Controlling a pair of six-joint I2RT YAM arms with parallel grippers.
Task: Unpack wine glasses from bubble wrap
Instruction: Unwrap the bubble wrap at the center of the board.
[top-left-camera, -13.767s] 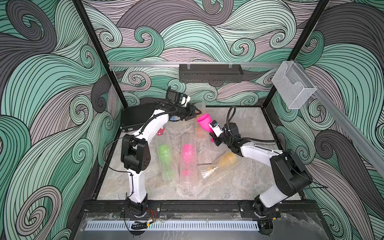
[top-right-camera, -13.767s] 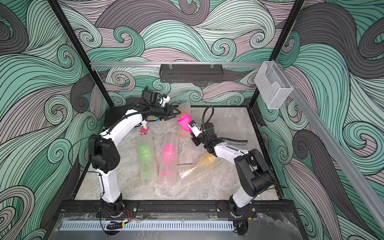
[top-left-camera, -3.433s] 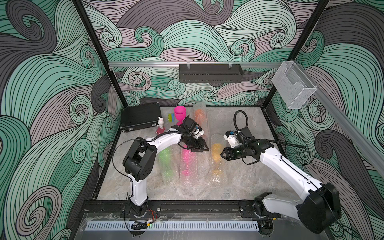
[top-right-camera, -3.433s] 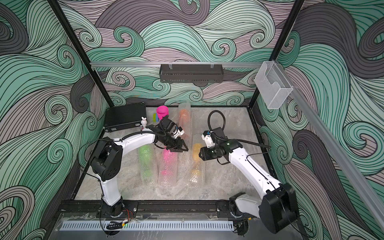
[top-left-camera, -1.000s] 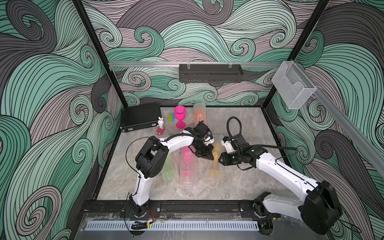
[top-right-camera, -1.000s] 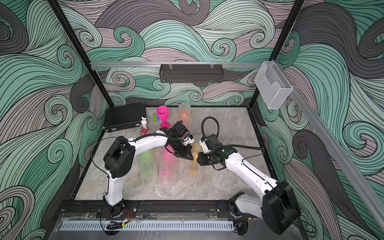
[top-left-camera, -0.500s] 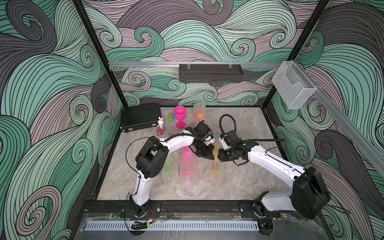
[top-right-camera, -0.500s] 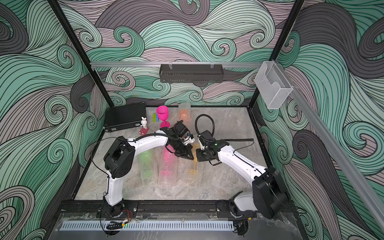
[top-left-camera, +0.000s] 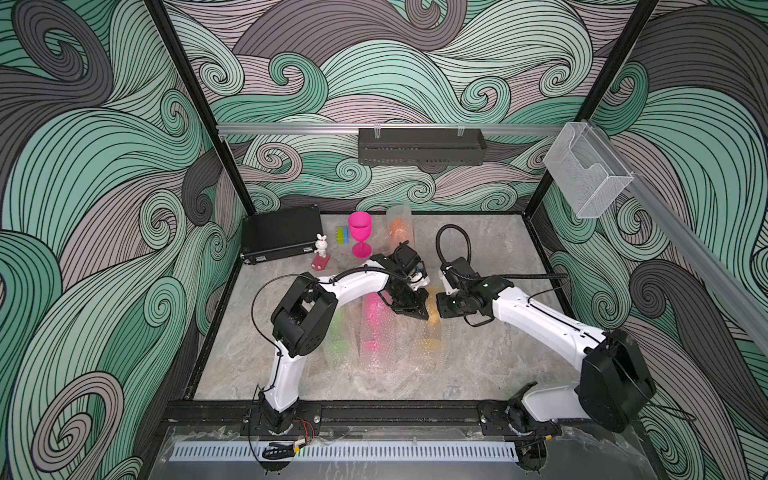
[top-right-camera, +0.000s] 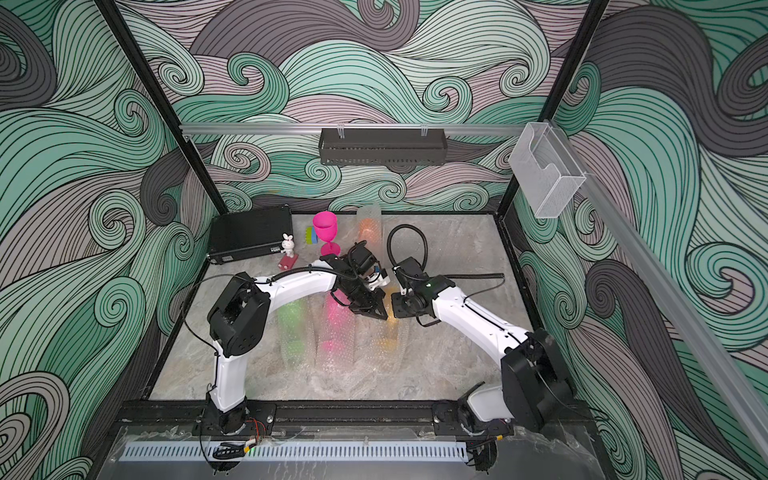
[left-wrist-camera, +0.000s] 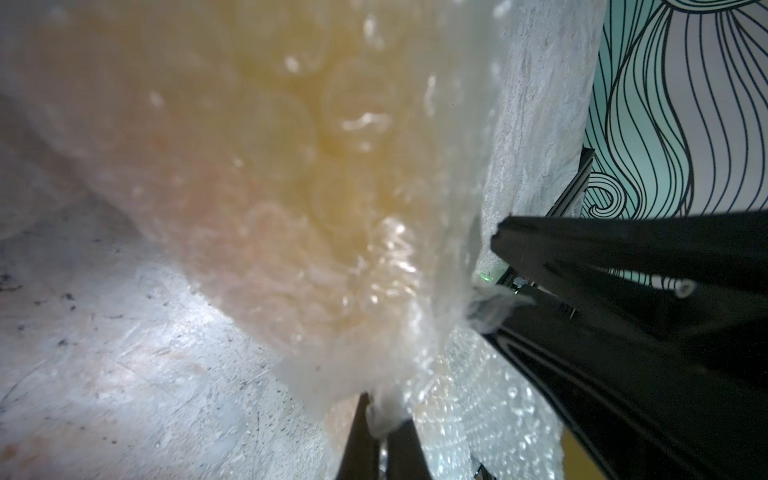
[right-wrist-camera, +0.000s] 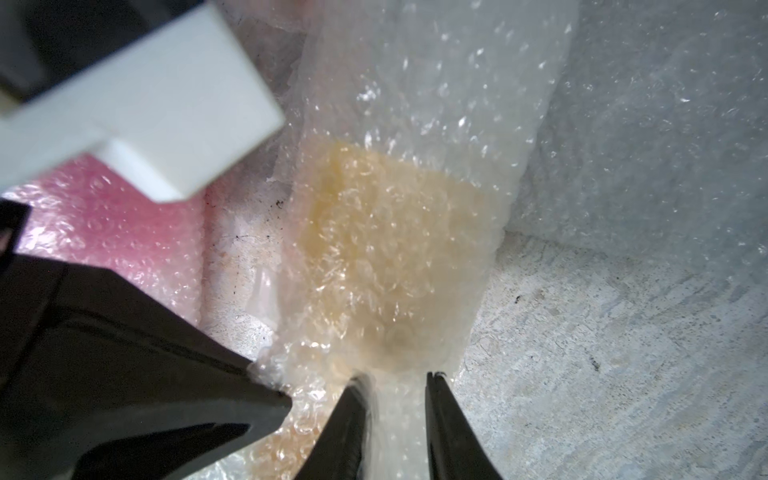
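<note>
A yellow wine glass lies on the table inside a bubble wrap tube (top-left-camera: 432, 322) (top-right-camera: 390, 332) (right-wrist-camera: 395, 249). My left gripper (top-left-camera: 422, 313) (left-wrist-camera: 384, 419) is shut on a pinched edge of this wrap at its far end. My right gripper (top-left-camera: 439, 305) (right-wrist-camera: 395, 378) faces it, its jaws a little apart around the same end, with wrap between them. Wrapped pink (top-left-camera: 374, 324) and green (top-left-camera: 338, 332) glasses lie to the left. A bare pink glass (top-left-camera: 360, 232) stands at the back beside a wrapped orange one (top-left-camera: 400, 226) lying down.
A black case (top-left-camera: 280, 239), a white rabbit figure (top-left-camera: 321, 245) and a green-blue block (top-left-camera: 342, 236) sit at the back left. A black shelf (top-left-camera: 419, 145) hangs on the back wall and a clear box (top-left-camera: 586, 178) on the right rail. Loose bubble wrap (right-wrist-camera: 644, 145) lies beside the yellow tube.
My right gripper has swung left to meet the left gripper at the far end of the yellow tube, and its jaws have widened. The left gripper has come down and shut on the wrap.
</note>
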